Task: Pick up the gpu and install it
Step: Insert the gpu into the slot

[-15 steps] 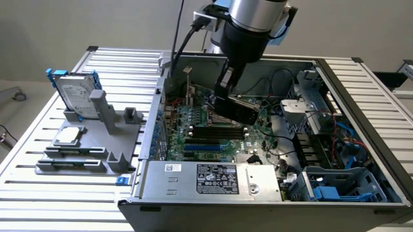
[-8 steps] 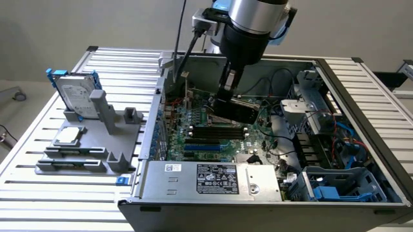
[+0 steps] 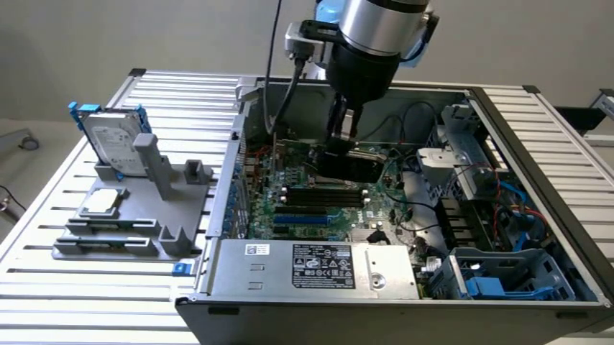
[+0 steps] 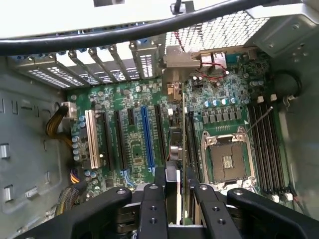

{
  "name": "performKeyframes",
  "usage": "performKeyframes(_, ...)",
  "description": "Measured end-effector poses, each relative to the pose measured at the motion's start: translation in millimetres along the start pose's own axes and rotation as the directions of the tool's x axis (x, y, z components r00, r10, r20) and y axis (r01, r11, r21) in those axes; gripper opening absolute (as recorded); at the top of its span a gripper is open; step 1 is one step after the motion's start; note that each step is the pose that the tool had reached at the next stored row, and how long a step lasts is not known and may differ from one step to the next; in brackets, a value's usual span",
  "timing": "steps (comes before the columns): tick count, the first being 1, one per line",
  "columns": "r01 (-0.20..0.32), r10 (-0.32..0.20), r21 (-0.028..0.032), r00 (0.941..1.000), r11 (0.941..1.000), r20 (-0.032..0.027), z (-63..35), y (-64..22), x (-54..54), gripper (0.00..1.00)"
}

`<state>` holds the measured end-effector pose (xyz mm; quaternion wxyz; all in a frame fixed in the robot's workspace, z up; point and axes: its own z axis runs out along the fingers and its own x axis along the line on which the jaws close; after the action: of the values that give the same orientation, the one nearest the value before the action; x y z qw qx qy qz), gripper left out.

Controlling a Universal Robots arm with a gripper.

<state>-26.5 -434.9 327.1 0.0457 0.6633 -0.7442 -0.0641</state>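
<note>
Gpu [image 4: 175,147] sits clamped between the gripper's [image 4: 179,185] closed fingers [image 4: 171,191] (edge-on from the wrist), inside the open case [image 3: 537,144], over the motherboard [image 3: 317,198] beside the socket [image 4: 227,162]. Whether it touches a slot, I cannot tell. The drive [image 3: 113,144] stands in the holder [image 3: 125,224] outside.

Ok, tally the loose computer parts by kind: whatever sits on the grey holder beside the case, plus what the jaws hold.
hard drive: 1
processor chip: 1
gpu: 1
Total: 3
</note>
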Motion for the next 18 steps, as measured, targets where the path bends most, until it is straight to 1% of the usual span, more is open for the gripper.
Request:
performKeyframes(3,0.045,-0.045,-0.0004,0.999,0.999,-0.0049,3.7,0.1,0.1,0.27)
performKeyframes(8,0.072,-0.072,0.0023,0.9974,0.9974,-0.0055,9.2,5.8,1.0,0.27)
performKeyframes(12,0.079,-0.079,0.006,0.9969,0.9969,-0.0003,11.3,14.1,3.6,0.27)
performKeyframes(15,0.085,-0.085,0.0073,0.9964,0.9963,0.0004,13.0,18.2,7.9,0.27)
performKeyframes(18,0.092,-0.092,0.0072,0.9958,0.9958,0.0005,14.3,19.8,13.9,0.27)
